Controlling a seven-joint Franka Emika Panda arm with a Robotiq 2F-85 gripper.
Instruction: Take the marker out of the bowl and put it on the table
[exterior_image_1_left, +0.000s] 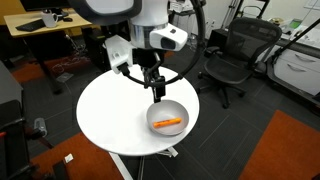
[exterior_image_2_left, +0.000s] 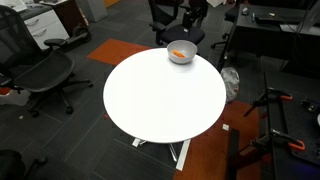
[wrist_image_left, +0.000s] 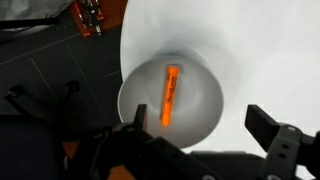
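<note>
The orange marker (exterior_image_1_left: 167, 123) lies inside the grey-white bowl (exterior_image_1_left: 150, 118), which sits near the edge of the round white table (exterior_image_1_left: 110, 110). Both exterior views show them: marker (exterior_image_2_left: 179, 53), bowl (exterior_image_2_left: 184, 59), table (exterior_image_2_left: 160, 100). In the wrist view the marker (wrist_image_left: 169, 95) lies lengthwise in the bowl (wrist_image_left: 200, 100). My gripper (exterior_image_1_left: 157, 95) hangs well above the bowl's far rim, open and empty. In the wrist view its fingers (wrist_image_left: 200, 128) straddle the bowl's near edge, apart from the marker.
Black office chairs (exterior_image_1_left: 235, 60) stand around the table. A wooden desk (exterior_image_1_left: 45, 25) is at the back. Another chair (exterior_image_2_left: 40, 75) stands beside the table. Orange and dark carpet tiles cover the floor.
</note>
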